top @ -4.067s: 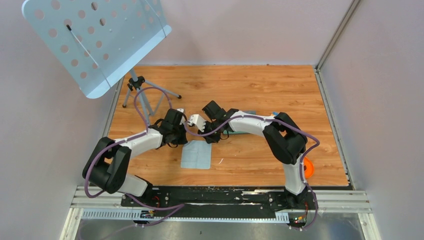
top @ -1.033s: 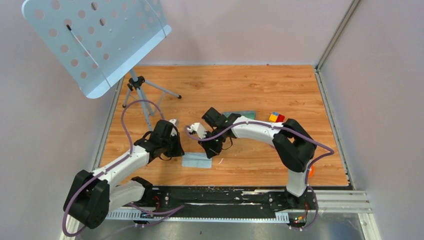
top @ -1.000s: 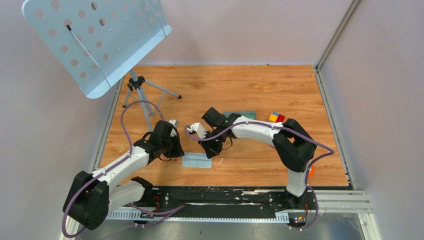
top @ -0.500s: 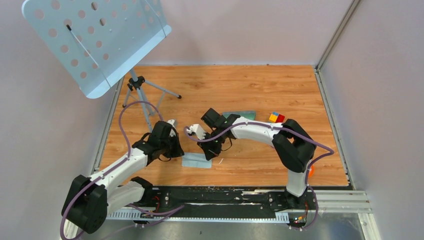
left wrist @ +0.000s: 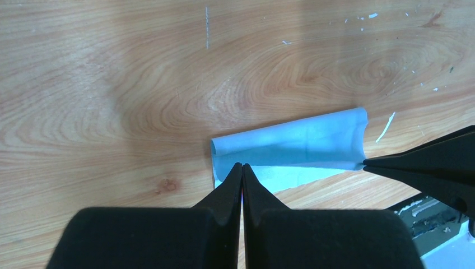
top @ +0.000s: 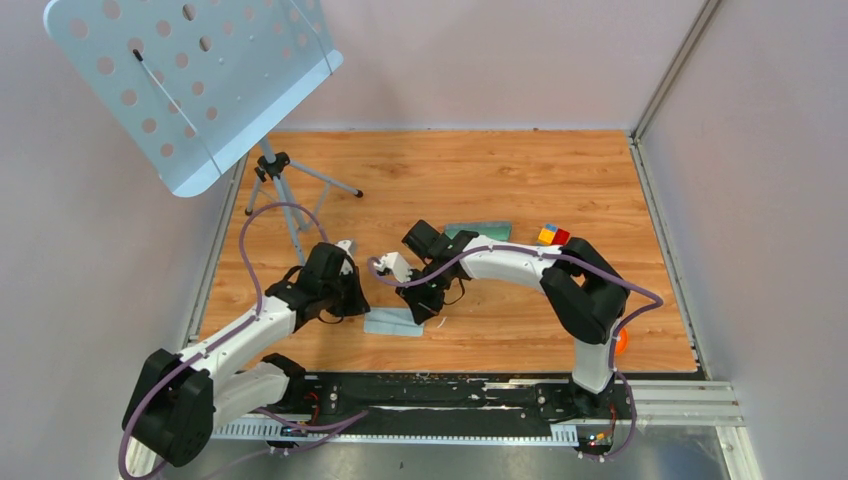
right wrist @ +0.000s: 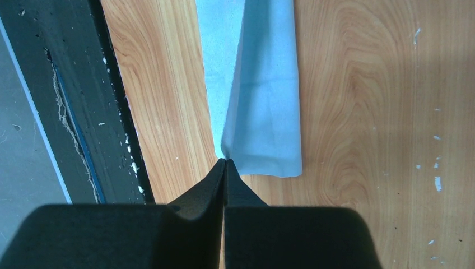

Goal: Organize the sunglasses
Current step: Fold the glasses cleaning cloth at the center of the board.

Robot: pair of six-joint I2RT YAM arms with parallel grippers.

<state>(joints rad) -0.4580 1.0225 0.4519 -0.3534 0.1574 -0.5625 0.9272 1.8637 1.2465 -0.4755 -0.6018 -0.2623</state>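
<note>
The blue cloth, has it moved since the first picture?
Yes: the cloth is folded over, its far edge drawn toward the black rail.

light: bright, even | shadows: soft, diffuse | focus: overhead sharp, wrist foregrounds slightly soft

- This is a robotics lab test cell: a left arm (top: pixel 245 330) and a right arm (top: pixel 505 262), white and black, are bolted to a black base plate (top: pixel 440 385) at the near edge of a wood-grain counter (top: pixel 480 165).
- Aluminium rails (top: pixel 690 410) run along the front, and purple cables (top: pixel 262 215) loop along the arms.
- Plain pale walls (top: pixel 480 60) box in the counter.
- A perforated pale-blue panel (top: pixel 190 80) stands on a tripod (top: pixel 285 195) at the far left.
</note>
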